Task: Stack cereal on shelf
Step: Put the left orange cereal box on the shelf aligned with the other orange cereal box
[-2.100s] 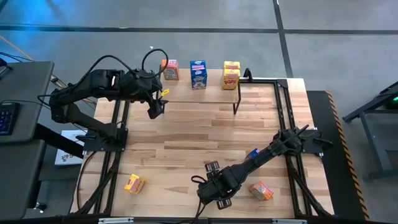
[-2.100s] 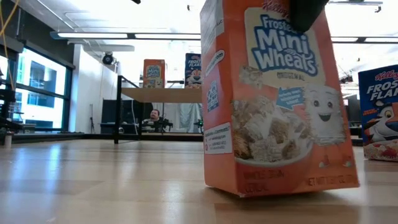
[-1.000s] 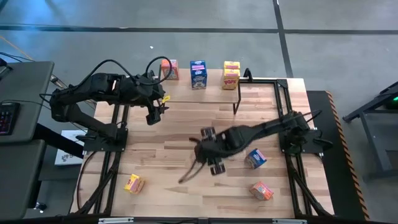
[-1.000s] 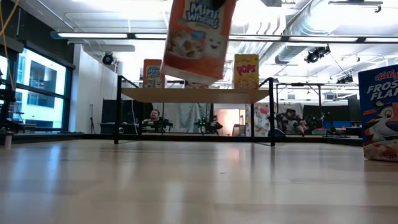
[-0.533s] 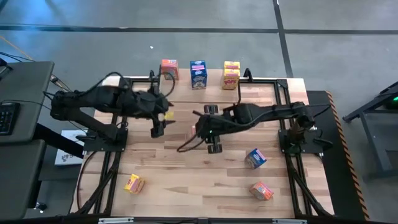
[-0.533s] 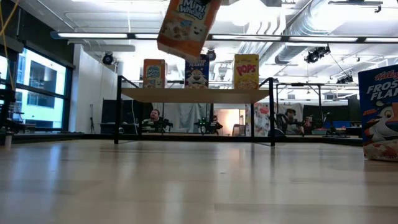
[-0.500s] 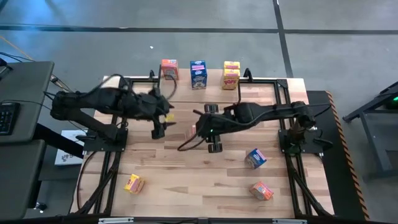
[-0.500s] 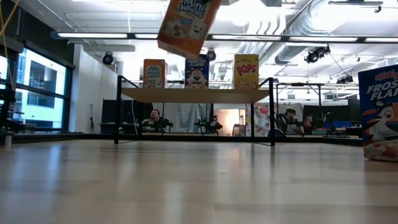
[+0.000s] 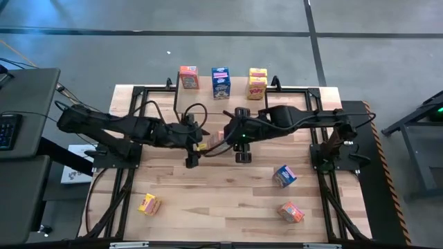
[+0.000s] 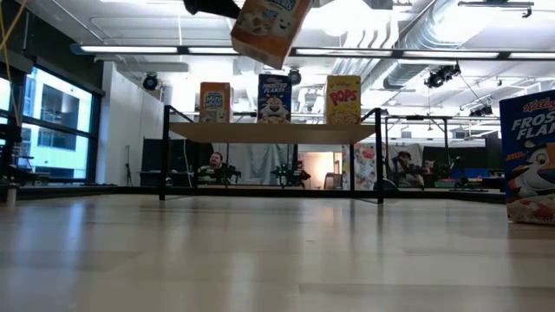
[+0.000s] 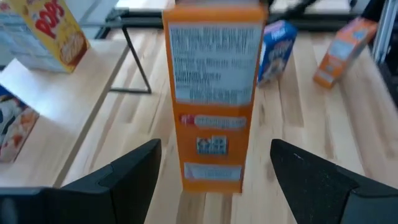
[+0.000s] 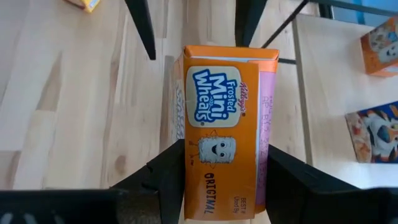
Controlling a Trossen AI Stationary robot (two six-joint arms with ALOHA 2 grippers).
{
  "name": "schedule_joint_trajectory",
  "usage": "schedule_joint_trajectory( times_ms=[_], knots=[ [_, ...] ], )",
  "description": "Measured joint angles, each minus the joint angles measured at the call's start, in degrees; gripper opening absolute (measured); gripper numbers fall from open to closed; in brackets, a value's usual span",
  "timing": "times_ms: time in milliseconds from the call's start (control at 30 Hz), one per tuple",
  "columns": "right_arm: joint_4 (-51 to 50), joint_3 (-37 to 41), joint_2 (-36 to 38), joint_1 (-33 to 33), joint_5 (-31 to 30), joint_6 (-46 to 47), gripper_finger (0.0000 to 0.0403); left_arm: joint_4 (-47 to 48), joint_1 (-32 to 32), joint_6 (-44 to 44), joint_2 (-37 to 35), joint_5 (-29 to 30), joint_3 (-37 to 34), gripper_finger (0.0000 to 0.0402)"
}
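Orange Mini Wheats box hangs above the table, pinched in the right gripper jaws, short of the shelf. Left gripper faces it, jaws spread. We advise closing squarely on the sides before release.

overhead, table-level, two close wrist views

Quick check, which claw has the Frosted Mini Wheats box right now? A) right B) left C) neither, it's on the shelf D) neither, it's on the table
A: in the right wrist view the right claw has its fingers clamped on both sides of the Frosted Mini Wheats box, held off the table; the left claw is open, facing the box.
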State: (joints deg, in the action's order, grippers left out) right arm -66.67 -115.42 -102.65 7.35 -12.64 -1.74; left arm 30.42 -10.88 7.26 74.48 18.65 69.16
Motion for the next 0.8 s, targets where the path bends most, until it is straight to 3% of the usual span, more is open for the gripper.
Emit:
schedule_joint_trajectory(
  times_ms=[467, 800],
  knots=[
    [2.3, 0.0, 0.0, 0.2, 2.1, 0.3, 0.0167, -4.7, 0.4, -3.3, 3.6, -0.1, -0.2, 0.0291],
    [2.2, 0.0, 0.0, 0.1, 2.4, 0.2, 0.0167, -5.1, 0.5, -3.9, 3.6, -2.6, -0.1, 0.0231]
  ],
)
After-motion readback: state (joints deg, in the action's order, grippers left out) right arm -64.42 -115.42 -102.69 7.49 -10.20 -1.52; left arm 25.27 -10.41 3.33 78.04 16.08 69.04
